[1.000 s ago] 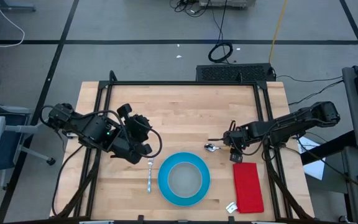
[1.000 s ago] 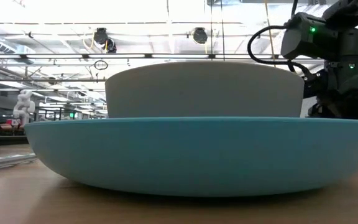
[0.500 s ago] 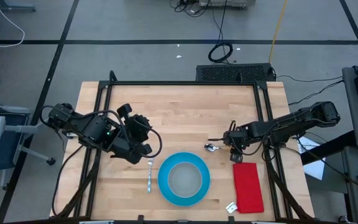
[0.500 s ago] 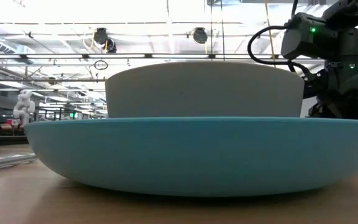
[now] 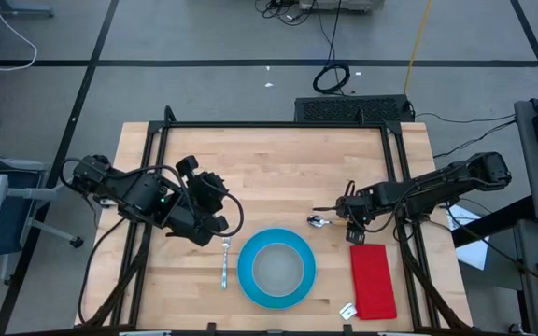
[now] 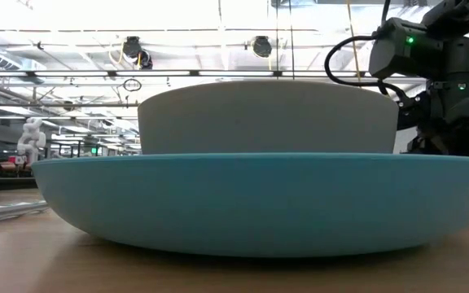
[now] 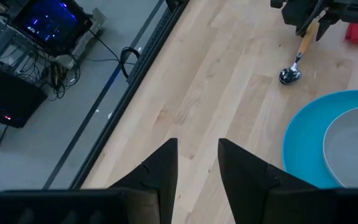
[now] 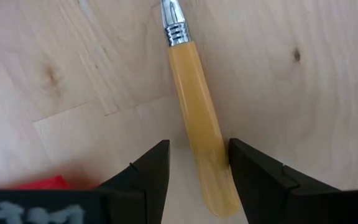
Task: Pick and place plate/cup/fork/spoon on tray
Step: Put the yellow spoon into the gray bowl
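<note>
The blue plate (image 5: 276,269) lies near the table's front edge, and the pale-grey cup (image 5: 278,271) stands in its middle (image 6: 267,118). The fork (image 5: 225,263) lies flat to the left of the plate. The spoon (image 5: 320,221) lies to the plate's far right, its orange handle (image 8: 194,106) pointing right. My right gripper (image 5: 351,224) is open, pointing down, with a finger on either side of that handle. My left gripper (image 7: 197,162) is open in the air, just beyond the fork. No tray is in view. My right gripper touches nothing that I can be sure of. The spoon's handle, near its free end (image 8: 213,168), lies on the table between the open fingers. It is close against one finger (image 8: 253,174), and I cannot tell whether they touch.
A red cloth (image 5: 373,280) lies flat on the table just nearer than my right gripper, with a small white tag (image 5: 347,311) at the front edge beside it. Bare wood stretches across the table's far half (image 5: 278,159).
</note>
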`<state>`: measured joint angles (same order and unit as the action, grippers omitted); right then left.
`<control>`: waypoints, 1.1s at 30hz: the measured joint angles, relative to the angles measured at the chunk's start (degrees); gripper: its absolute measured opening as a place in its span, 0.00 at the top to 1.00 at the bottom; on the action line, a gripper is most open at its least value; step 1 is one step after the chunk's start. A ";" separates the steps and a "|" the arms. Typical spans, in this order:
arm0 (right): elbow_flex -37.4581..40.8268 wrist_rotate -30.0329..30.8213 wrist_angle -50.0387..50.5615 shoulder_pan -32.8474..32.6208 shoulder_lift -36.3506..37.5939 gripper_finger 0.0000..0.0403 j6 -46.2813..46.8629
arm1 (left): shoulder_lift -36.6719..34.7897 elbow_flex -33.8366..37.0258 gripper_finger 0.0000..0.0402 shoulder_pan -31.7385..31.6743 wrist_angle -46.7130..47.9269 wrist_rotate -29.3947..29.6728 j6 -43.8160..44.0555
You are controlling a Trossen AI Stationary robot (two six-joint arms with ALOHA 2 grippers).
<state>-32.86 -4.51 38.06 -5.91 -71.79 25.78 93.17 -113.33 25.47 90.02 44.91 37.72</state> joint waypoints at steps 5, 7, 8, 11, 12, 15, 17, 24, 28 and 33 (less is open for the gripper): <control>0.00 0.13 0.27 0.00 0.00 0.61 0.54 | 0.00 -0.01 0.70 0.00 0.00 0.00 0.02; 0.00 0.15 0.31 0.00 0.00 0.61 0.54 | 0.00 0.00 0.70 0.00 0.00 0.00 0.01; 0.00 0.17 0.31 0.00 0.00 0.61 0.54 | 0.00 0.00 0.70 0.00 0.00 -0.05 0.01; 0.00 0.39 0.38 0.00 0.00 0.64 0.55 | 0.00 0.00 0.70 0.00 0.00 -0.51 0.02; 0.00 0.85 0.47 0.00 0.00 0.65 0.57 | 0.00 -0.01 0.70 0.00 0.00 -0.79 0.00; 0.00 1.55 0.83 -0.02 0.00 0.69 0.50 | 0.00 0.01 0.70 0.00 0.00 -1.44 0.02; 0.00 1.62 0.99 -0.02 0.00 0.71 0.50 | 0.00 0.00 0.70 0.00 0.00 -1.45 0.02; 0.00 2.30 1.33 -0.02 0.00 0.77 0.53 | 0.00 -0.01 0.70 0.00 0.00 -1.46 0.02; 0.00 3.05 1.58 -0.02 0.00 0.79 0.46 | 0.00 0.00 0.70 0.00 0.00 -1.48 0.02; 0.00 3.43 1.83 -0.02 0.00 0.80 0.54 | 0.00 0.01 0.70 0.00 0.00 -1.49 0.02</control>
<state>-32.86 -1.08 39.89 -5.93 -71.79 26.33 93.17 -113.32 25.47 90.02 43.42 37.74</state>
